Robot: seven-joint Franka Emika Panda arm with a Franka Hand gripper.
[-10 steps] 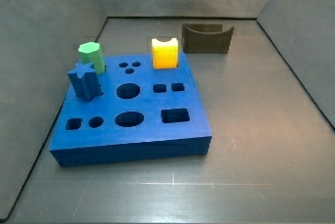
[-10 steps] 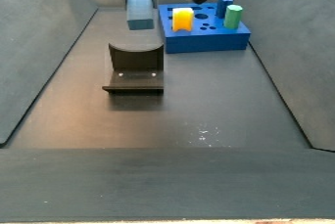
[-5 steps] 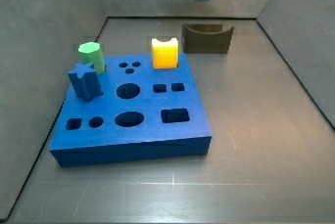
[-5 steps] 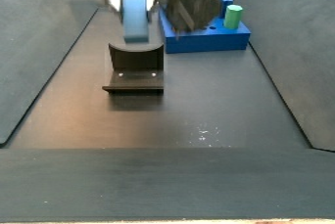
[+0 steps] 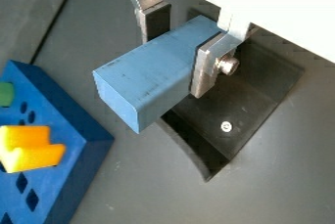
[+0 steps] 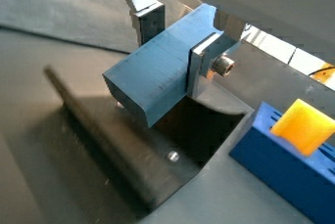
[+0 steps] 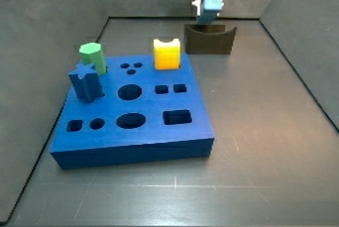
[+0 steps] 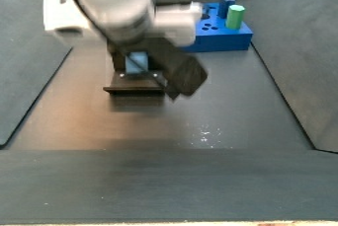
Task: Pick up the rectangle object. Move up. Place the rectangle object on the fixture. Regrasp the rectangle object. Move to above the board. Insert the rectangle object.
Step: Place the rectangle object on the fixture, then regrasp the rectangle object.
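In a wrist view the gripper [image 5: 183, 34] holds the rectangle object [image 5: 151, 74] between its two silver fingers [image 5: 210, 64], clamped on the short sides near one end, so the long axis of the block runs away from the jaws and its free end points down toward the fixture [image 5: 233, 130], which lies directly under it as a dark notch; a corner of the board [image 5: 37, 159] with the yellow piece [image 5: 29, 148] is beside it. In a wrist view from another angle the gripper [image 6: 177, 42] has the same hold on the rectangle object [image 6: 160, 71], and here the fixture [image 6: 144, 159] shows its long wall and the open notch just below the free end of the block, with a gap between them, so I judge the block is not yet seated; the board [image 6: 291, 174] and the yellow piece [image 6: 304, 125] stand near. In a side view the gripper [image 7: 208, 3] hangs at the far end of the floor, the rectangle object [image 7: 209, 11] tilted just above the fixture [image 7: 209, 39], well apart from the board [image 7: 130, 107], the green peg [image 7: 91, 55] and the dark blue peg [image 7: 85, 82]. In a side view from the opposite end the arm hides much: the gripper [image 8: 142, 64] is blurred over the fixture [image 8: 132, 85], the block is hard to see, and the board [image 8: 211, 35] lies behind. The coming move, I think, is a straight lowering into the notch.
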